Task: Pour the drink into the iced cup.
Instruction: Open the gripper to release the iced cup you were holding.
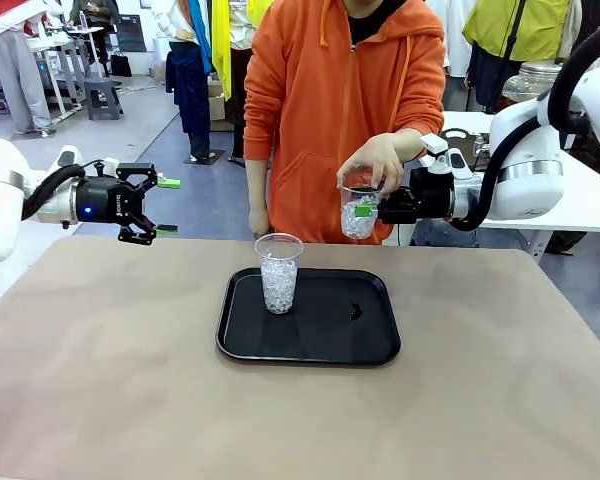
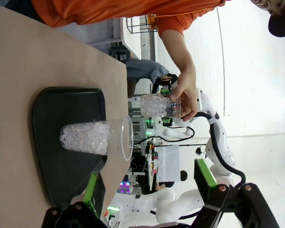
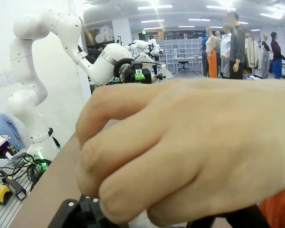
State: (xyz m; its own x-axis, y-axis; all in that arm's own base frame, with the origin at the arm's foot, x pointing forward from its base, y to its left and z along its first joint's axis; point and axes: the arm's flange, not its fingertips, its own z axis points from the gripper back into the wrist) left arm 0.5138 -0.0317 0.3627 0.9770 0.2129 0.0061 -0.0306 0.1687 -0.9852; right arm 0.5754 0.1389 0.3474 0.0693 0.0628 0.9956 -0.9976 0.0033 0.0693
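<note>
The right claw (image 1: 365,208), clenched on the held cup (image 1: 355,226), should tip gently over the seven-o'clock tray cup (image 1: 278,275); left claw (image 1: 167,207) released.

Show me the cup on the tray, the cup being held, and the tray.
Tray cup (image 1: 279,285): front view, ice-filled lower wall.
Held cup (image 1: 355,225): front view, icy lower half.
Tray (image 1: 320,325): front view, bare floor right of cup.

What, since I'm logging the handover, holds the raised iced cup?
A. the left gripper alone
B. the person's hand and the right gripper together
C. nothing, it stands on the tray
B: the person's hand grips the raised cup at its rim and the right gripper clamps its side; the left gripper hangs open, apart.
</note>
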